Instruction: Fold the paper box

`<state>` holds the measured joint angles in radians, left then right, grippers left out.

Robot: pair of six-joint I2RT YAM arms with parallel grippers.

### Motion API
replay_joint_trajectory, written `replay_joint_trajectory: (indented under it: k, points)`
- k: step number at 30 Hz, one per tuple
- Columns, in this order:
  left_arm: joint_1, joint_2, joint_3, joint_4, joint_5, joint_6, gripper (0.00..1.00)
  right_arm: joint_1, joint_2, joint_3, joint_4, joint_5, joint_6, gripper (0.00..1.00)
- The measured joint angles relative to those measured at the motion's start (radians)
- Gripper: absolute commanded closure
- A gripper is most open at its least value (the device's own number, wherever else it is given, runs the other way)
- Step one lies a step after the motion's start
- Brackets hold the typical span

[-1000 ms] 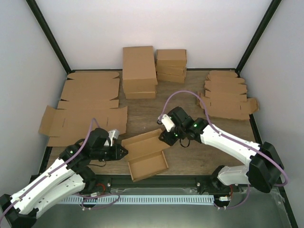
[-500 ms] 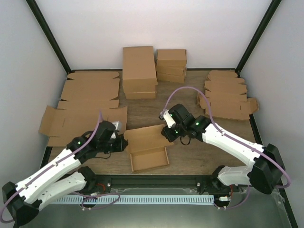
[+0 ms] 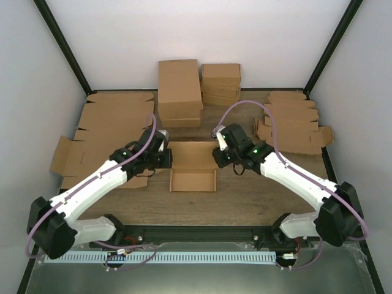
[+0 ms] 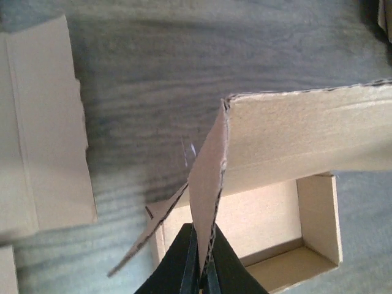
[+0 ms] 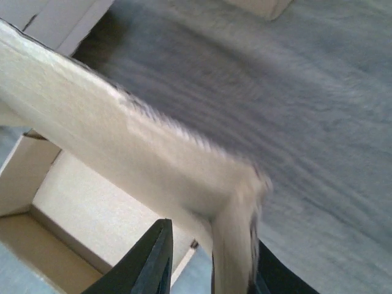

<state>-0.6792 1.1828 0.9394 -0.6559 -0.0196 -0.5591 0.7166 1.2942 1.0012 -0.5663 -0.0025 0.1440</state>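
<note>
Cardboard box [image 3: 193, 156] looks light, thin and easily creased, best held by its end flaps [image 4: 207, 177]: left gripper [image 4: 202, 242] pinches one, right gripper [image 5: 211, 245] straddles the other, jaws part-open.

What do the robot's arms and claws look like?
The left arm and right arm have smooth white shells with chunky black joints. A purple cable loops along each, and a tiny green light glows near each wrist. The left claw and right claw are black, each with two fingers.

Left arm [image 3: 92, 182], right arm [image 3: 294, 177]: white links, black joints, purple cables, green status lights.
</note>
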Motion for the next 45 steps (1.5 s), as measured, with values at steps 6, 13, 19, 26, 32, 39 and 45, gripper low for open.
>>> replay_joint_trajectory:
  k: [6,13,19,26,32,39,45]
  points:
    - [0.104,0.116,0.056,0.082,0.064,0.100,0.81,-0.100,0.082,0.037,0.060,0.006,-0.034,0.65]
    - [0.157,0.174,0.148,0.103,0.135,0.183,0.41,-0.146,0.135,0.101,0.083,0.000,-0.082,0.41]
    - [0.188,0.170,0.143,0.090,0.141,0.246,0.26,-0.179,0.135,0.103,0.075,-0.098,-0.119,0.33]
    - [0.238,0.147,0.092,0.085,0.180,0.322,0.29,-0.223,0.133,0.092,0.067,-0.206,-0.129,0.34]
    - [0.238,0.186,0.090,0.088,0.212,0.375,0.33,-0.223,0.138,0.081,0.041,-0.231,-0.127,0.39]
    - [0.238,0.225,0.079,0.095,0.239,0.404,0.35,-0.223,0.144,0.063,0.031,-0.227,-0.124,0.40]
    - [0.238,0.245,0.079,0.097,0.230,0.417,0.34,-0.223,0.151,0.036,0.055,-0.197,-0.118,0.39]
